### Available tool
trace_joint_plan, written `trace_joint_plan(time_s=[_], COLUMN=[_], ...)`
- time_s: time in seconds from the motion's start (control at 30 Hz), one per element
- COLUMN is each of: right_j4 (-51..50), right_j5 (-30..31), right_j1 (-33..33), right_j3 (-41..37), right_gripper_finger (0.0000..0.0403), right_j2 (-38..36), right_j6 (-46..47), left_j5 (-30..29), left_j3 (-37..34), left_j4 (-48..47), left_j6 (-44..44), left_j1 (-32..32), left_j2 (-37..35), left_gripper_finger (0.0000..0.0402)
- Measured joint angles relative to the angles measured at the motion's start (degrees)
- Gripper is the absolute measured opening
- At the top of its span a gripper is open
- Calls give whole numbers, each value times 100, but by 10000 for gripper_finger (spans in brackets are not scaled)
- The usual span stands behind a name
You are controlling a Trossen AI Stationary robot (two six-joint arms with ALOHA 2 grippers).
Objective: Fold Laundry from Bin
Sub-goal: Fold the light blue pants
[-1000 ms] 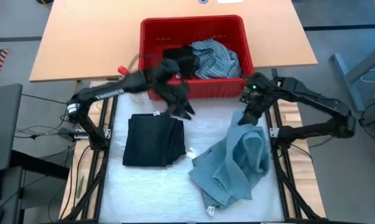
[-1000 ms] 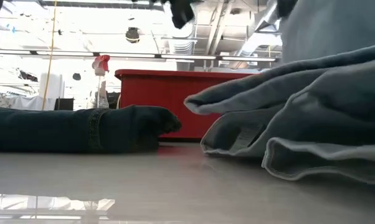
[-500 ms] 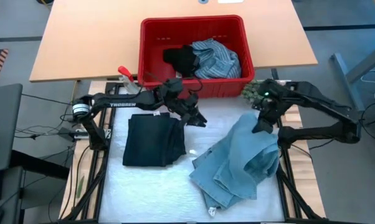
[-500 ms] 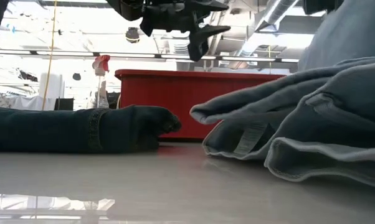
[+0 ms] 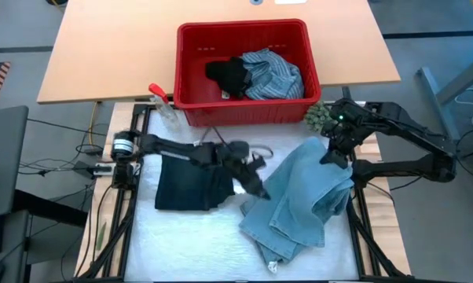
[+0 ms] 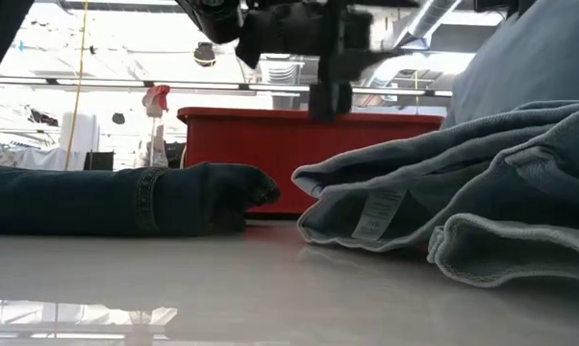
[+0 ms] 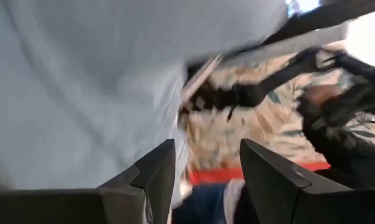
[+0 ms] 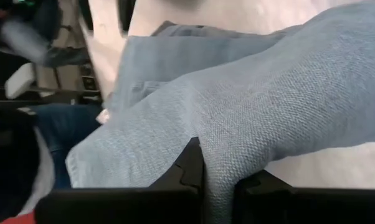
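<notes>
At the far left of the white padded desk (image 5: 181, 244) lies a folded dark navy garment (image 5: 191, 179), flat and squared off; from table height it reads as a long low roll of dark denim (image 6: 126, 200). Behind it, near the desk's back left corner, a small clear spray bottle with a red trigger (image 5: 163, 104) stands just beside the rectangular red plastic bin (image 5: 244, 72). Inside the bin sit a small black piece of cloth (image 5: 226, 76) and, to its right, a crumpled blue-white striped shirt (image 5: 272, 73), the two touching.

The left arm reaches across well above the navy garment, and its left hand (image 5: 256, 186) hangs at the left edge of the light blue denim jeans (image 5: 303, 200). Its fingers (image 7: 156, 171) stand spread with a clear gap between them, nothing in the gap, the pale denim close in front of them.

The jeans lie rumpled over the right half of the desk, one end trailing toward the front edge, the other lifted at the back right. There the right hand (image 5: 335, 154) is pressed together on a fold of the jeans, the denim pinched between its fingers (image 8: 186, 174) and draping away on both sides. A small green fuzzy ball (image 5: 316, 116) sits just behind that hand, close to the bin's right front corner.
</notes>
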Motion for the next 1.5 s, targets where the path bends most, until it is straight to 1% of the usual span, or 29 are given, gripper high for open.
trace_joint_plan(time_s=[0.13, 0.2, 0.3, 0.43, 0.53, 0.67, 0.83, 0.93, 1.03, 1.23, 1.27, 1.33, 1.4, 1.47, 1.5], right_j4=[0, 1, 20, 31, 44, 77, 107, 109, 110, 47, 44, -6, -86, -127, -168], right_j5=[272, 355, 444, 445, 440, 438, 442, 495, 540, 547, 547, 547, 551, 560, 562], right_j1=[-2, -2, 2, 16, 17, 15, 15, 15, 17, 22, 22, 20, 20, 20, 9], right_j3=[-3, -3, -3, -3, -3, -3, -3, -3, -3, -3, -3, -3, -3, -3, -3], right_gripper_finger=[49, 50, 50, 50, 50, 50, 50, 50, 51, 51, 51, 51, 51, 51, 51], right_j2=[-1, -1, 1, 1, 1, 1, -1, 1, -9, -17, -34, -58, -60, -75, -82], right_j6=[218, 469, 922, 1411, 1513, 1280, 746, 593, 409, -68, -108, -178, -216, -215, -216], left_j5=[58, 109, 97, -500, -849, -1274, -2114, -2737, -2863, -2820, -2810, -2861, -2897, -2876, -2863], left_j3=[-7, 64, 219, 436, 490, 518, 518, 574, 793, 1650, 1786, 2040, 2252, 2420, 2478], left_j4=[167, 336, 298, -293, -542, -405, -176, -13, -67, -124, -236, -426, -793, -1031, -1092], left_j6=[-372, -384, -234, -217, -244, -372, -713, -1131, -1418, -1679, -1684, -1586, -1321, -1006, -904], left_j1=[-191, -351, -621, -738, -784, -883, -980, -1085, -1162, -1269, -1277, -1307, -1338, -1339, -1338], left_j2=[402, 581, 808, 1083, 1220, 1280, 1283, 1393, 1712, 2373, 2432, 2529, 2543, 2546, 2539], left_gripper_finger=[167, 167, 167, 167, 167, 167, 167, 167, 167, 164, 159, 137, 95, 40, 21])
